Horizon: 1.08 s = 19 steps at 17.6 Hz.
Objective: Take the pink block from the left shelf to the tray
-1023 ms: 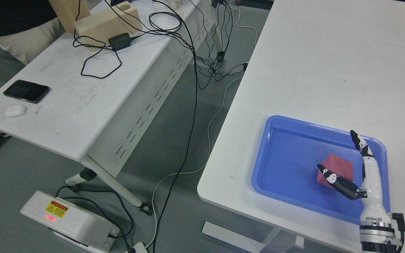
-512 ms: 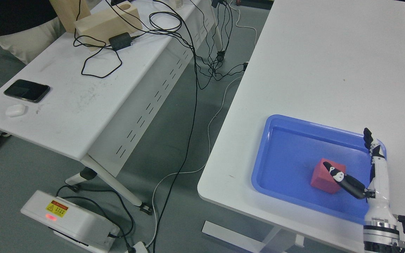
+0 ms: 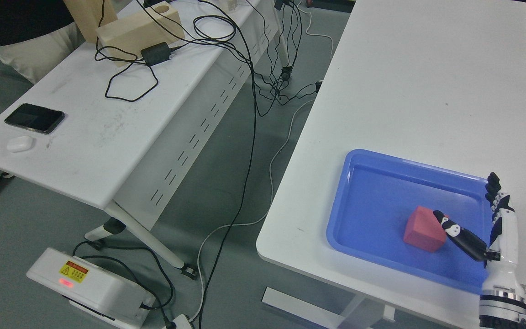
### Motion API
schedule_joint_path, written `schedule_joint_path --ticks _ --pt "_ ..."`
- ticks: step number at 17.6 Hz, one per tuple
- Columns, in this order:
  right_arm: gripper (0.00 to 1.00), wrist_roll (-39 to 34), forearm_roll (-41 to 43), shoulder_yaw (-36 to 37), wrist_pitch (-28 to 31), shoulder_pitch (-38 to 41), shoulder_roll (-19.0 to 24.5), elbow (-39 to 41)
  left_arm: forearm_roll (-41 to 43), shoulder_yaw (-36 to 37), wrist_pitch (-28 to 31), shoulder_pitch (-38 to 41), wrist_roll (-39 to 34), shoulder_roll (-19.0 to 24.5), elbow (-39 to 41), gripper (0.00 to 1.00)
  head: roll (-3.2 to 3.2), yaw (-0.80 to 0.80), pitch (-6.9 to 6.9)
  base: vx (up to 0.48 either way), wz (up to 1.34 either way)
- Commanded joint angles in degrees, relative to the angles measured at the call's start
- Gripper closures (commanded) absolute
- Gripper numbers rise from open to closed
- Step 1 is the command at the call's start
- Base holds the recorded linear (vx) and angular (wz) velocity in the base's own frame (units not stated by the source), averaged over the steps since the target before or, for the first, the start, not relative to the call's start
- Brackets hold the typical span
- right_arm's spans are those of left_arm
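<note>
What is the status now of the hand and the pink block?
Right hand open, beside block. Left hand out of view. Pink block resting in blue tray. Nothing in the way.

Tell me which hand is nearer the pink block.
Right. The right hand is open just right of the pink block in the blue tray, thumb tip at its edge. The left hand is out of view.

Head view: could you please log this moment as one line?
pink block: in blue tray | right hand: open, beside block | left hand: unseen
</note>
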<state>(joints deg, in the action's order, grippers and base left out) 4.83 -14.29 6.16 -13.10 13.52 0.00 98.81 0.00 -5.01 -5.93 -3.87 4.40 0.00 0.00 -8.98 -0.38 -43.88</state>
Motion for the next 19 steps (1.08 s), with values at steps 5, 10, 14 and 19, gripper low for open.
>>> schedule_joint_path --ticks 5,10,14,19 --pt "0.0 0.18 4.36 2.01 0.18 0.9 -1.0 -0.02 -0.44 0.0 0.04 0.0 -0.01 1.0 1.0 0.0 0.0 0.0 0.0 0.0 0.0" --pt "0.0 0.18 4.98 2.01 0.88 0.99 -1.0 -0.02 -0.44 0.0 0.04 0.0 -0.01 1.0 1.0 0.0 0.0 0.0 0.0 -0.022 -0.01" --pt "0.0 0.35 5.41 2.8 1.49 0.99 -1.0 -0.02 -0.44 0.0 0.04 0.0 -0.01 1.0 1.0 0.0 0.0 0.0 0.0 -0.08 -0.01" --pt "0.0 1.06 6.47 2.89 2.37 0.99 -1.0 -0.02 -0.44 0.0 0.04 0.0 -0.01 1.0 1.0 0.0 0.0 0.0 0.0 -0.123 -0.05"
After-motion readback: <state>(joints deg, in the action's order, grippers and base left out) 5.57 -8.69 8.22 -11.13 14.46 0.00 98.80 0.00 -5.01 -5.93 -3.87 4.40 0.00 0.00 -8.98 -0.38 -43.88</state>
